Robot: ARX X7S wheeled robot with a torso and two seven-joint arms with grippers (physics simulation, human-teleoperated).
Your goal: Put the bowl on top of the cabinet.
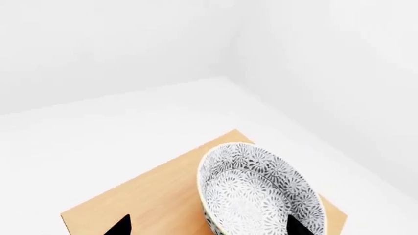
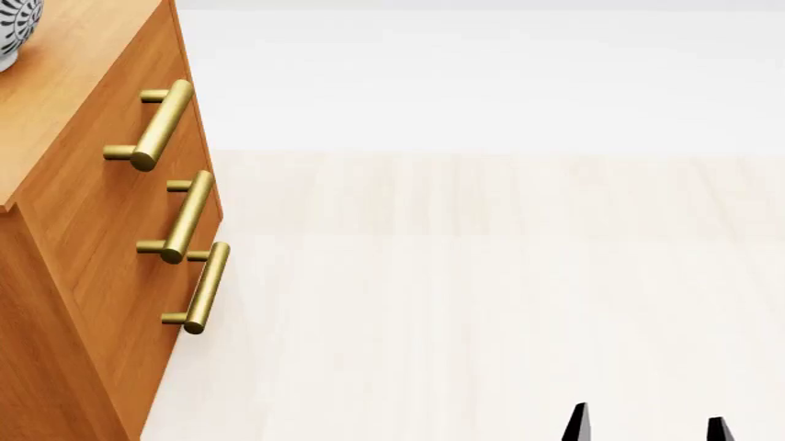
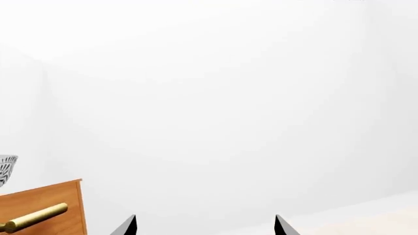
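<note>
the left gripper (image 1: pixel 207 226) shows only two dark fingertips at the edge of its own wrist view, spread wide, with the bowl (image 1: pixel 260 193) sitting between and just ahead of them, nearer one tip than the other; that tip overlaps the bowl's rim in the picture, but whether it touches cannot be told. the bowl appears to rest on the light wood top of the cabinet (image 1: pixel 150 198), close to the far corner as seen from this gripper, with bare top stretching away toward the other fingertip. judged from this, the bowl is already set down and the left arm is the one concerned: its coming move turns on drawing back without nudging the rim. the head view catches only a sliver of the bowl at its upper left corner, above the cabinet's front and three brass handles (image 2: pixel 184 216). further right, the right gripper (image 2: pixel 648 428) hangs low over the pale floor (image 2: pixel 491 276), well apart from the cabinet, its tips spread and empty; from its wrist camera the cabinet and bowl lie off to one side.
</note>
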